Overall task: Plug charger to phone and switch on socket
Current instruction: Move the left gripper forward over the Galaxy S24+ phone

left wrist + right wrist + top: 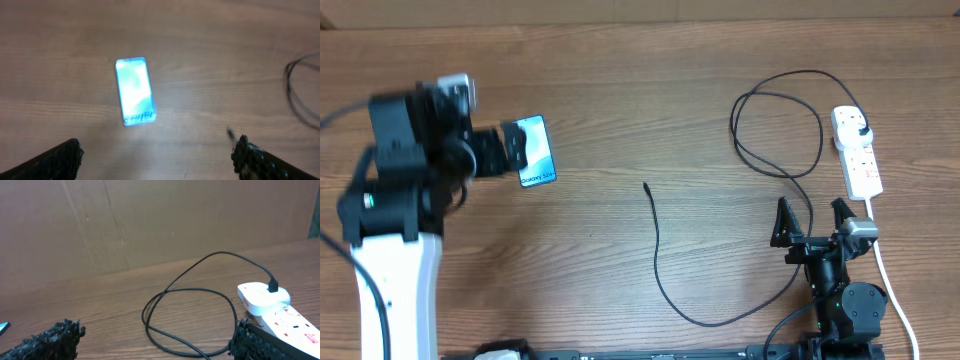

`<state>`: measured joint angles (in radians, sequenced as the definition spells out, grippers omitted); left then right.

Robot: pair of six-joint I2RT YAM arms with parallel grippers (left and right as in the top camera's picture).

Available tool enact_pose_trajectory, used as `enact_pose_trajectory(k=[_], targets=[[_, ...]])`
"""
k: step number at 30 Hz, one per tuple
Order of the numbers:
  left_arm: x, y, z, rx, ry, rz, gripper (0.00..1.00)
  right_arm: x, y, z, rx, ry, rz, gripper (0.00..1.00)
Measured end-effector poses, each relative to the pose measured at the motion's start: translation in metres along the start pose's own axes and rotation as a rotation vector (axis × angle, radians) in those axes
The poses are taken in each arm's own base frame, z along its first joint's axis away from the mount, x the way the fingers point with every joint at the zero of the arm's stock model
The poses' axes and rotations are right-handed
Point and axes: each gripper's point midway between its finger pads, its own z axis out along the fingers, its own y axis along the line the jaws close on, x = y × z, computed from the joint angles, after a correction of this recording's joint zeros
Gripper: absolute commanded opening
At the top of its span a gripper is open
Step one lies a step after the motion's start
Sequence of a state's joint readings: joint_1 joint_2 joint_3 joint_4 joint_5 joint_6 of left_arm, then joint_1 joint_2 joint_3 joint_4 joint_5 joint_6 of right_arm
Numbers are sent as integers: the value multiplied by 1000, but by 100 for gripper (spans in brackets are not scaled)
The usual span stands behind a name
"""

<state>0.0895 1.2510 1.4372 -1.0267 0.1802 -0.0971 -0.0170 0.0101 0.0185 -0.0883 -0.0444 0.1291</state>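
The phone (534, 150) lies flat at the left of the table, its light blue screen lit, and also shows in the left wrist view (135, 91). My left gripper (157, 155) hovers open and empty above the table just short of the phone. The charger cable (660, 255) runs from its loose connector tip (647, 186) in a curve, loops at the right, and its black plug (861, 131) sits in the socket strip (857, 152). My right gripper (813, 215) is open and empty beside the strip. The right wrist view shows the cable loop (190, 315) and the strip (270, 305).
The strip's thick white cord (890, 280) runs toward the front right edge past the right arm base. A brown cardboard wall (150, 220) stands behind the table. The connector tip shows faintly by the left gripper's right finger (230, 132).
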Motion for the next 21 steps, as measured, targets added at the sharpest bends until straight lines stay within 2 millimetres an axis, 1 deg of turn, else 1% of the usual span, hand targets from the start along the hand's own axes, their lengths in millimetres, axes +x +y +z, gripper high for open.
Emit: enact_pose_trajectory(k=[1, 2, 3, 5, 6, 7, 10, 11, 13, 14, 16, 18, 21], targets=[[-6, -2, 3, 11, 1, 0, 100, 0, 0, 0, 0, 1, 0, 100], [-12, -4, 12, 31, 11, -2, 100, 0, 0, 0, 1, 1, 0, 100], [-12, -5, 21, 44, 29, -8, 100, 0, 0, 0, 0, 1, 0, 100], [-4, 0, 44, 35, 99, -67, 100, 0, 0, 0, 1, 0, 0, 100], [6, 8, 59, 2, 159, -144, 100, 0, 0, 0, 1, 1, 0, 100], [9, 10, 64, -8, 178, -170, 100, 0, 0, 0, 1, 1, 0, 100], [25, 19, 92, -60, 303, -288, 100, 0, 0, 0, 0, 1, 0, 100], [23, 22, 103, -79, 351, -315, 100, 0, 0, 0, 0, 0, 0, 100], [27, 25, 111, -125, 438, -332, 100, 0, 0, 0, 0, 0, 0, 100], [21, 29, 121, -154, 453, -336, 100, 0, 0, 0, 0, 1, 0, 100], [17, 31, 134, -188, 469, -338, 100, 0, 0, 0, 1, 1, 0, 100], [22, 33, 151, -226, 498, -346, 100, 0, 0, 0, 0, 0, 0, 100], [33, 38, 167, -260, 540, -361, 100, 0, 0, 0, 1, 1, 0, 100]])
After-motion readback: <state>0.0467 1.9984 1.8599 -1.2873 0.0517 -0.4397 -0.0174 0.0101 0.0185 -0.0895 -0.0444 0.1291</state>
